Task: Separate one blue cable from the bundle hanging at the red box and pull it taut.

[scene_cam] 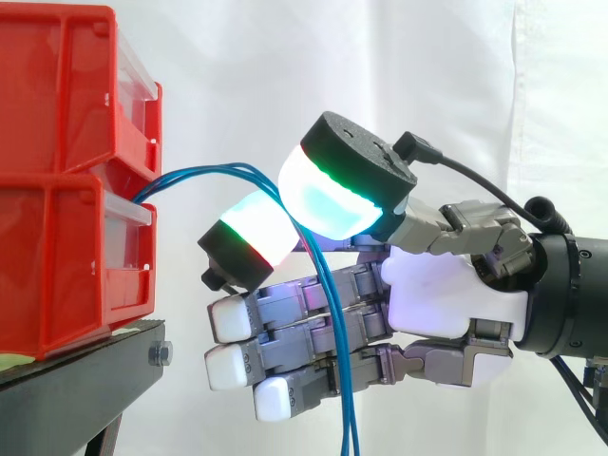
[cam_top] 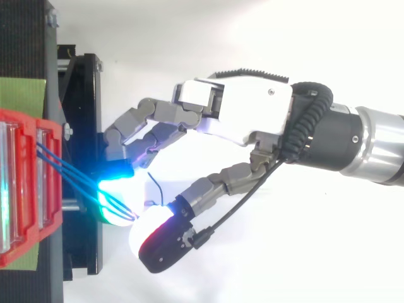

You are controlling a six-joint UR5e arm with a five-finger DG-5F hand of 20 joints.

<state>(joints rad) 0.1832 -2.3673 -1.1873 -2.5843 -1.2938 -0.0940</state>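
Side view — blue cables [scene_cam: 218, 170] from red bins [scene_cam: 66, 190], pinched in hand [scene_cam: 456, 304]

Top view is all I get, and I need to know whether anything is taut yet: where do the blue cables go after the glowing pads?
Observer: In the side view the blue cables drop down together across the lower fingers of the hand and leave the bottom edge.
Operator: And between the box and the pads?
Observer: There they arch out in a loose curve, not a straight line, from the gap between two stacked red bins.
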